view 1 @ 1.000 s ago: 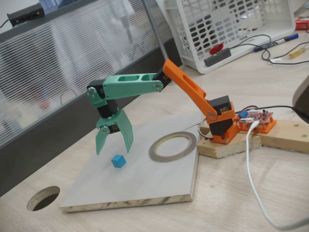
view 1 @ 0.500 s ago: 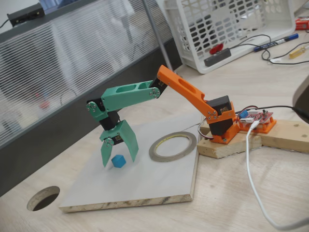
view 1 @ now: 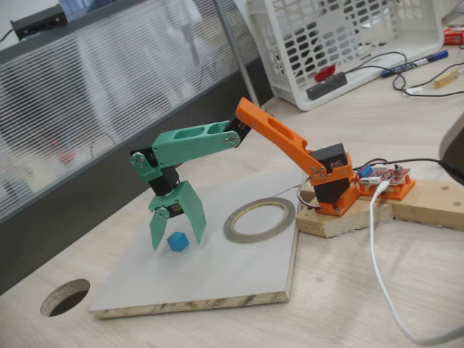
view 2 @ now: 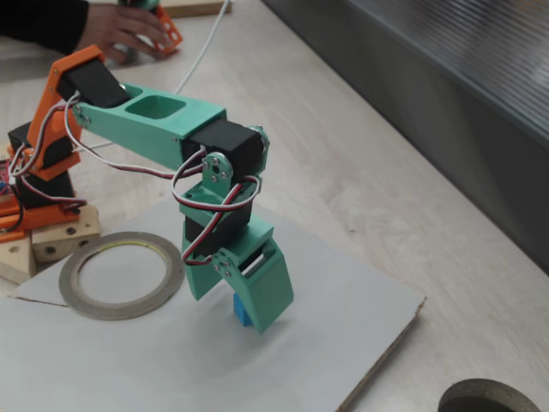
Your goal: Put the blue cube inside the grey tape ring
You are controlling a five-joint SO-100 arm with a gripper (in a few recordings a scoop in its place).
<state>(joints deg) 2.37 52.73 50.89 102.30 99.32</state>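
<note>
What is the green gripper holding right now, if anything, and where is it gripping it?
Nothing is held yet. The gripper is open, its fingers straddling the blue cube, which sits on the white board, apart from the grey tape ring.

A pale wooden counter (view 1: 348, 290) carrying a white board and desk clutter.

In both fixed views the white board (view 1: 217, 268) lies flat on the counter, its raw chipboard edge showing along the front. A round dark cut-out hole (view 1: 65, 296) sits in the counter just off the board's corner. A white plastic basket (view 1: 341, 36) stands at the back, a blue-capped pen (view 1: 415, 64) beside it among black cables. Wooden blocks (view 1: 406, 203) near the board carry a red circuit board (view 1: 388, 176), and a white cable (view 1: 380, 275) curves forward from it. A frosted partition (view 1: 101, 87) runs behind.
</note>
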